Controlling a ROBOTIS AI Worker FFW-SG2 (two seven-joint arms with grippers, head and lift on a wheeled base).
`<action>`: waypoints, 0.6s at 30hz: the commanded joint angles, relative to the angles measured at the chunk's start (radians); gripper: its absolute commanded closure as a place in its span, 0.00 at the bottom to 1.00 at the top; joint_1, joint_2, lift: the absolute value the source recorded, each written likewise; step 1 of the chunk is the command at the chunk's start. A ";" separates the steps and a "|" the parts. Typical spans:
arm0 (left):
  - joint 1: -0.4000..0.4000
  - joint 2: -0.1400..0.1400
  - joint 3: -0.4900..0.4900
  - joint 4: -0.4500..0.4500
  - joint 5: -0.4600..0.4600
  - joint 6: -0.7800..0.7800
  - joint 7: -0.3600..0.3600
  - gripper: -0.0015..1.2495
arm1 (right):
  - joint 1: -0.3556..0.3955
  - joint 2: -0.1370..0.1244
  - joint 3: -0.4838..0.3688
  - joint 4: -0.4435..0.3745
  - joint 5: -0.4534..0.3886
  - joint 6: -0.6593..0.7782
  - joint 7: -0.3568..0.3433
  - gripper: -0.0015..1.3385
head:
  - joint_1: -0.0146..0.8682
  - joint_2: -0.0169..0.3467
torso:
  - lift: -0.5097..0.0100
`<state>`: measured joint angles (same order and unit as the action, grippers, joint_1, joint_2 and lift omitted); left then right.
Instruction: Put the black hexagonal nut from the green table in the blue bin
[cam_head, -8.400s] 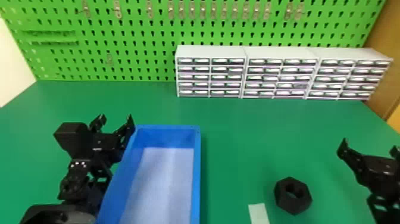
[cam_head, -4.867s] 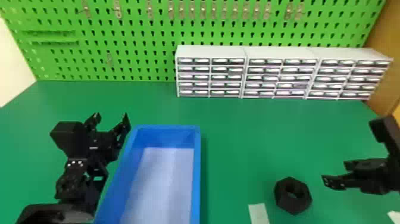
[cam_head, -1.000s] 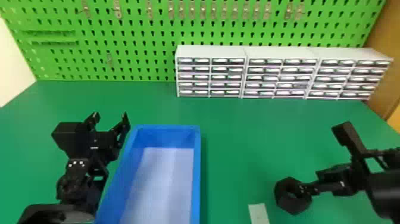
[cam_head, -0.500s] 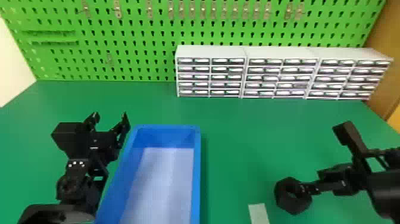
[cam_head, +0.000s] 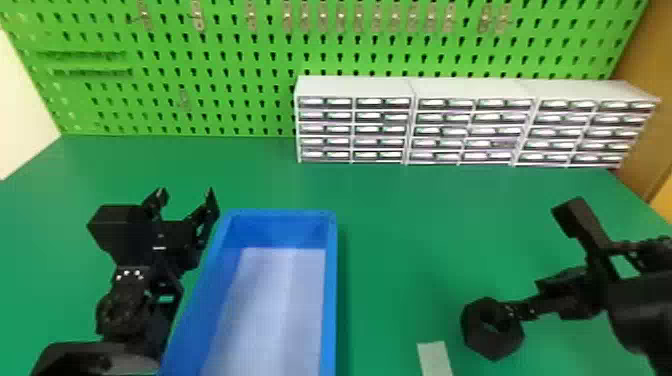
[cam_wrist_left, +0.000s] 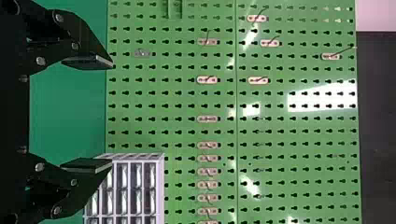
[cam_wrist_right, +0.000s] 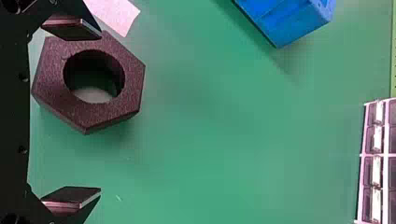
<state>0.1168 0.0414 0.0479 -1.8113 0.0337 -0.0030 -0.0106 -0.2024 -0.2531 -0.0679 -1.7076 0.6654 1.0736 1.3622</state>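
One blue bin (cam_head: 330, 285), apparently lined in white, stands beside the left gripper (cam_head: 186, 192), fingers open, while the black hexagonal nut (cam_head: 492, 343) lies on the surface (cam_head: 400, 225) by the right gripper's (cam_head: 537, 262) parted fingers.

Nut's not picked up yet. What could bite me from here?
The black hexagonal nut sits off-center between the open fingers of the right gripper, nearer one, so closing might shove or twist it. That nearer finger overlaps the nut's edge in view, so it may catch on top. The left gripper is close beside the blue bin and could nudge it if moved.
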 joint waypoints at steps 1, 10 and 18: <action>0.000 0.000 -0.002 0.003 0.000 -0.002 0.000 0.40 | -0.017 0.008 -0.001 0.025 0.042 -0.017 0.005 0.09 | 0.76 0.20 | 0.80; -0.006 0.000 -0.011 0.012 0.000 -0.006 0.004 0.40 | -0.041 0.015 -0.001 0.075 0.097 -0.038 0.005 0.09 | 0.76 0.20 | 0.80; -0.008 0.000 -0.016 0.018 0.000 -0.008 0.006 0.40 | -0.060 0.028 0.010 0.108 0.118 -0.049 0.005 0.09 | 0.76 0.20 | 0.80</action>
<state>0.1098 0.0414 0.0353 -1.7967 0.0337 -0.0104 -0.0057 -0.2526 -0.2317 -0.0652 -1.6162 0.7741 1.0296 1.3622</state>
